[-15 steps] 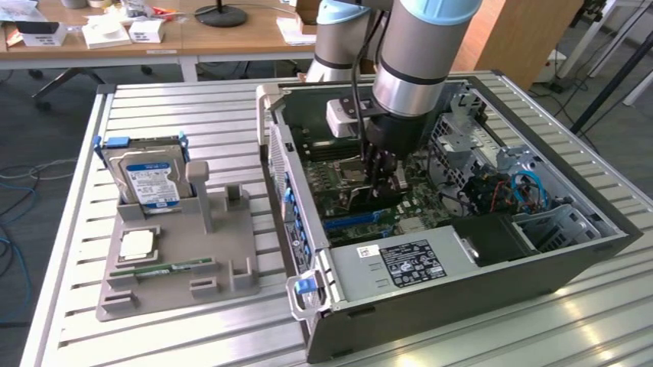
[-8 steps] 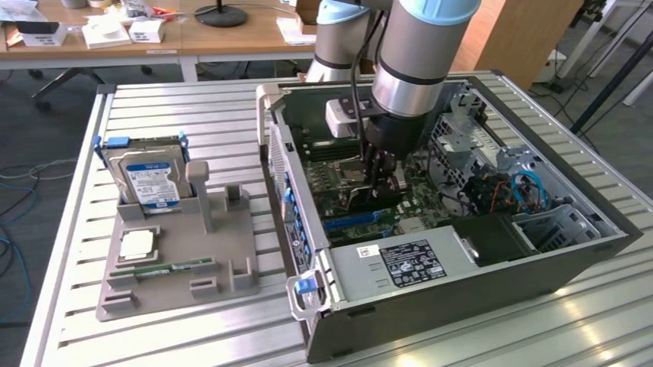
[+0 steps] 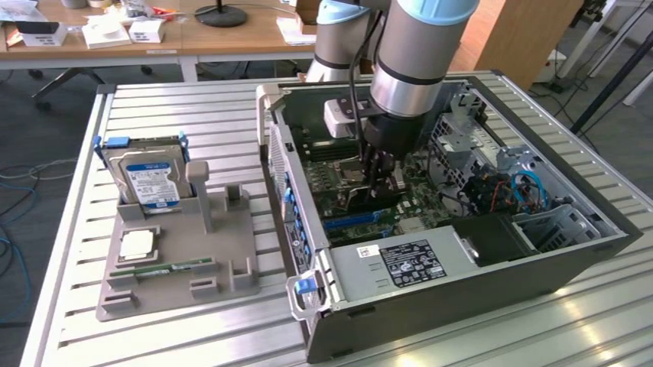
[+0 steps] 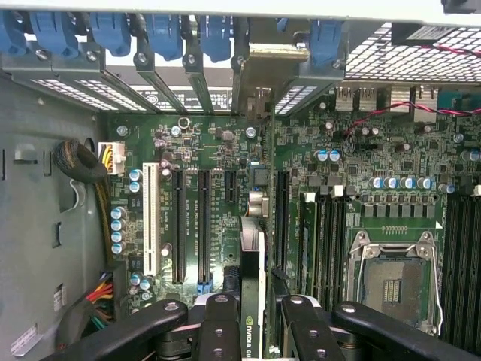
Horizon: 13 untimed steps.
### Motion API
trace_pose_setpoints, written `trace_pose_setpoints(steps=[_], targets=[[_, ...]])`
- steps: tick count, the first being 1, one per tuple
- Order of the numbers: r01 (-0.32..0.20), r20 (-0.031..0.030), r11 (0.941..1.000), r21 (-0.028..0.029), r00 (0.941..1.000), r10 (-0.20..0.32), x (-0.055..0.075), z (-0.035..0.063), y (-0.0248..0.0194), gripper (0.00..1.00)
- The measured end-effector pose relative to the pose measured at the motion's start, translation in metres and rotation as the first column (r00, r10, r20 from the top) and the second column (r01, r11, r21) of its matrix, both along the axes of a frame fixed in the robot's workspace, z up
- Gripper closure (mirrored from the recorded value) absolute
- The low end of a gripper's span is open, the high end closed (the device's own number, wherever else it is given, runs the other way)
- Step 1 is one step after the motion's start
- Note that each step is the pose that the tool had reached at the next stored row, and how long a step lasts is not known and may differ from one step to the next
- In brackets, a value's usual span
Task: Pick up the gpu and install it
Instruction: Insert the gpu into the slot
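Note:
Edge-on in the wrist view, the gpu (image 4: pixel 252 263) is a thin dark card with a green logo, and its silver bracket (image 4: pixel 259 75) reaches the row of rear slot covers. My gripper (image 4: pixel 255 331) is shut on the card, one black finger (image 4: pixel 218 323) on each side. The card stands upright over the motherboard's long black expansion slots (image 4: pixel 203 226); I cannot tell whether it is seated. In the exterior view, my gripper (image 3: pixel 375 183) reaches down inside the open computer case (image 3: pixel 531 260), with the dark gpu (image 3: pixel 359 200) below it just above the motherboard (image 3: pixel 342 223).
Blue slot latches (image 4: pixel 161 34) line the case's rear edge, and an open CPU socket (image 4: pixel 394 282) lies beside the memory slots. The power supply (image 3: pixel 408 264) fills the case's near end. A grey fixture (image 3: pixel 173 252) on the slatted table (image 3: pixel 153 115) holds a hard drive (image 3: pixel 148 180) and a memory stick (image 3: pixel 164 269).

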State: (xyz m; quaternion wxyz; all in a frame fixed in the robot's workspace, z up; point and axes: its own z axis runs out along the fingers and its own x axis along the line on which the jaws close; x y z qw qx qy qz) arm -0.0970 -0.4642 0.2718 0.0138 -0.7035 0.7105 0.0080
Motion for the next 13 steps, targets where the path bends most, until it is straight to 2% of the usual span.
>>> trace_pose_setpoints(steps=[13], targets=[[0.000,0.0000,1.0000,0.0000,1.0000,0.000,-0.0004,-0.0054,0.0000,0.74]])
